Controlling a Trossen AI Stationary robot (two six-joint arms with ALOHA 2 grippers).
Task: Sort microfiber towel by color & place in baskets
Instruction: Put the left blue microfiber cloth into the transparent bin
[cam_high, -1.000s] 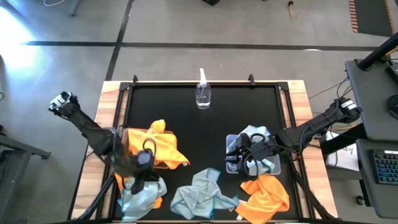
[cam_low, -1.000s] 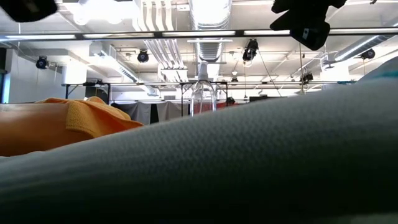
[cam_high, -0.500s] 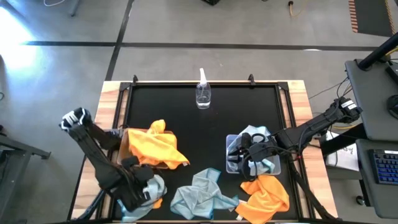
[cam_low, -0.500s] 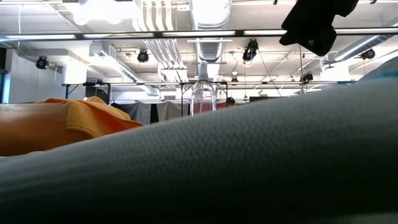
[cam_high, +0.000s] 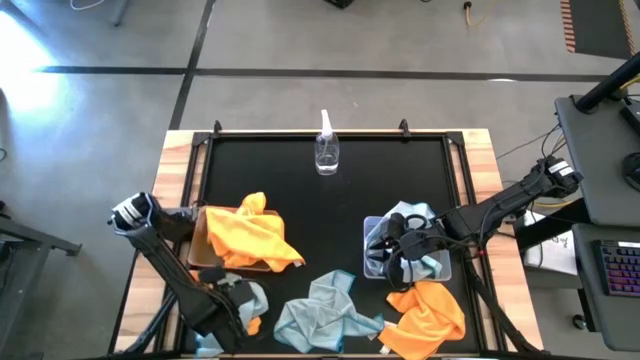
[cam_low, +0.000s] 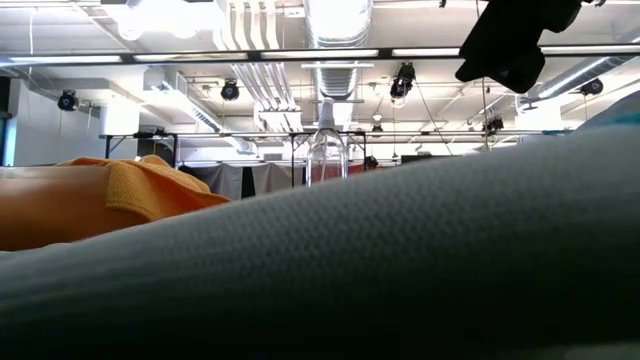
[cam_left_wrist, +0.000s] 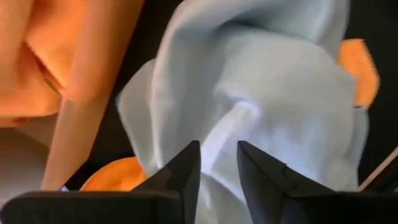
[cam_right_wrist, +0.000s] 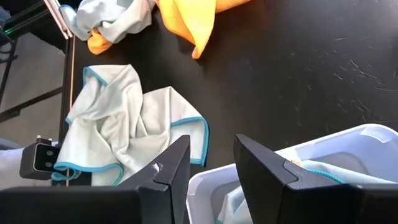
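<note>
1. Black matting is covering the table (cam_high: 300, 200), with a clear spray bottle (cam_high: 326, 150) standing at its far edge.
2. Orange towels (cam_high: 250, 238) are lying in the tan basket (cam_high: 203, 250) on the left side.
3. Pale blue towels (cam_high: 410, 225) are sitting in the clear basket (cam_high: 372, 240) on the right side.
4. Loose cloths are lying along the near edge: a pale blue towel (cam_high: 325, 312) in the middle and an orange towel (cam_high: 430, 312) beside the clear basket.
5. The left gripper (cam_left_wrist: 216, 171) is hovering over a pale blue cloth (cam_left_wrist: 261, 118) at the near left corner, fingers a little apart, holding nothing.
6. The right gripper (cam_right_wrist: 211, 165) is waiting over the clear basket, fingers apart and empty.
</note>
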